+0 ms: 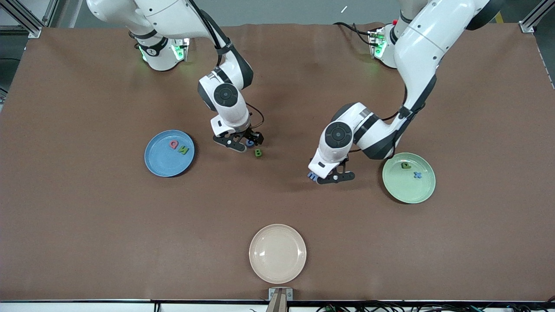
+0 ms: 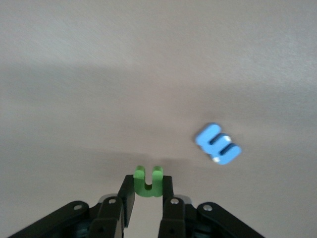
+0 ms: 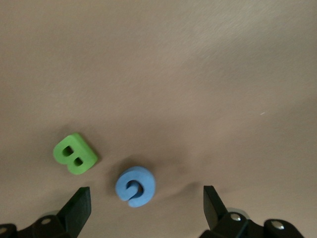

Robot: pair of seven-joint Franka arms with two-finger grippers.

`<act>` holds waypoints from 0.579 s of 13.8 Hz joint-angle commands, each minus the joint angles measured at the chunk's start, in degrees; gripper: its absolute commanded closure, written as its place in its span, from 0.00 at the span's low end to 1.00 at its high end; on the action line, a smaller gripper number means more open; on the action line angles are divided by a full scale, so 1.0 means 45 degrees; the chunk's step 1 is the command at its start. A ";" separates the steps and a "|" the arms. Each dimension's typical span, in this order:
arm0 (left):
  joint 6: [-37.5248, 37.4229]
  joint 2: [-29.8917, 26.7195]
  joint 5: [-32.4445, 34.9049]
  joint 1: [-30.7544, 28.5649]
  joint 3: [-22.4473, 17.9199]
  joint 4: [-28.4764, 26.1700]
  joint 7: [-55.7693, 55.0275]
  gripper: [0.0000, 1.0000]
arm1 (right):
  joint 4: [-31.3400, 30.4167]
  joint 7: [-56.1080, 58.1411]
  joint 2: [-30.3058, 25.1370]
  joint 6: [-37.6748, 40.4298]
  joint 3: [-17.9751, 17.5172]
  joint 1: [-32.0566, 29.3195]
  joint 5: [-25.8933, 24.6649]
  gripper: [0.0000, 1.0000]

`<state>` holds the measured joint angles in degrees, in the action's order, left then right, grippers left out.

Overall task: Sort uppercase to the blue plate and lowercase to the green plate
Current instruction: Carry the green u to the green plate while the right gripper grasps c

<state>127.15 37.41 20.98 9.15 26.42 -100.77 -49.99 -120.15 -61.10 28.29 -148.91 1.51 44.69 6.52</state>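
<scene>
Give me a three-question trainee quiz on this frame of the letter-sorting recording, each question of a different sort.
1. True or false: the left gripper is shut on the green n.
2. Which letters lie on the blue plate? A) red Q and green N B) G and B C) p and x
3. Fill in: the right gripper, jaws open, is over the blue ___.

Key
1. True; the jaws clamp it, with the blue m on the table beside it.
2. A; the green p and blue x are on the green plate.
3. G, beside the green B.
</scene>
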 commanded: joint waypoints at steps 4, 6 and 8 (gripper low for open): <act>-0.0110 -0.2178 -0.0131 -0.2049 0.0184 -0.2096 0.3408 0.93 | 0.0353 -0.0485 0.0471 0.0103 0.0172 0.0479 -0.0062 0.00; -0.0091 -0.2512 -0.0093 -0.2928 0.0184 -0.2683 0.4406 0.93 | 0.0314 -0.0466 0.0471 0.0143 0.0172 0.0538 -0.0081 0.00; 0.0064 -0.2649 0.0025 -0.3787 0.0184 -0.3055 0.5207 0.93 | 0.0256 -0.0446 0.0471 0.0162 0.0250 0.0499 -0.0101 0.04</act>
<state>126.74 28.24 20.97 -4.41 26.62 -110.86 -29.91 -119.00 -62.28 30.37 -148.64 1.72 46.25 6.49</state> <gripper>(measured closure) 0.736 0.022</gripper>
